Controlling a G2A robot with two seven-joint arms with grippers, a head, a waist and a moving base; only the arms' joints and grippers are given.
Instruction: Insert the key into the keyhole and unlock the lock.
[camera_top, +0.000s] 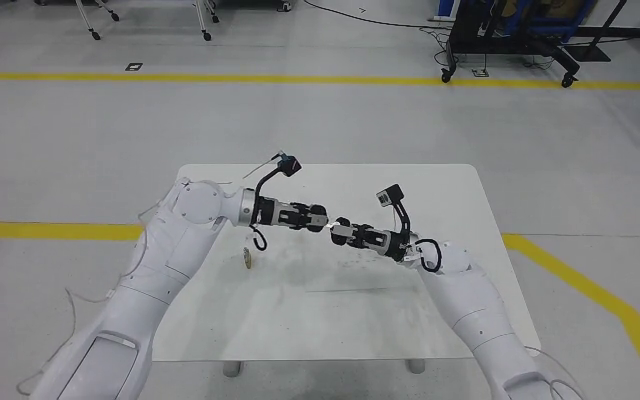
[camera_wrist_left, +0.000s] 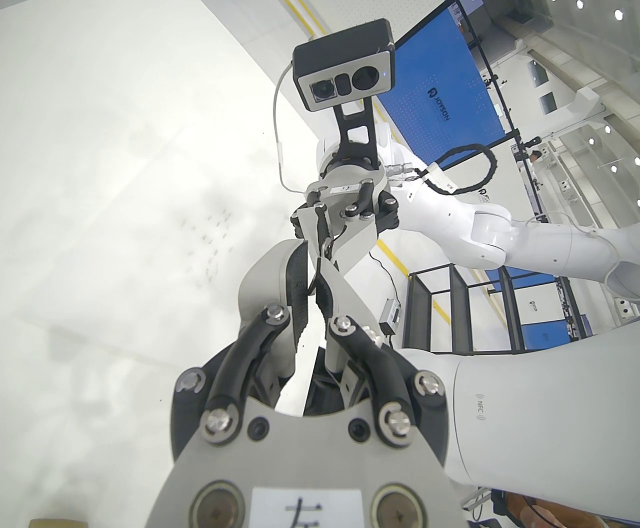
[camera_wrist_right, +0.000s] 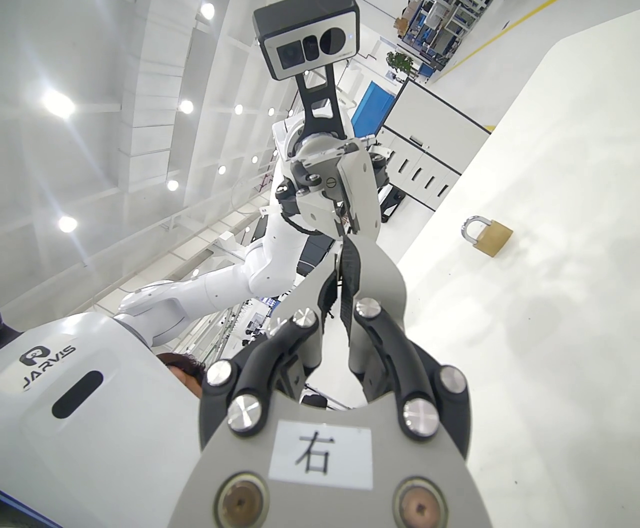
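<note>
White arms (camera_top: 165, 265), grey hands (camera_wrist_left: 318, 264) (camera_wrist_right: 344, 260) (black linkages (camera_wrist_left: 247, 350), screws (camera_wrist_left: 276, 313)).

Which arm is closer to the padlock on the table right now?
Left. The left arm has its wrist almost over the padlock; the right arm extends from the opposite side, right gripper well short of it.

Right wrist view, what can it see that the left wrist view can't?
The right wrist view adds the whole brass padlock, standing upright on the white table with its shackle closed. The left wrist view adds dark smudges on the table and a blue panel behind. Both show the left gripper and the right gripper, shut and meeting tip to tip above the table.
</note>
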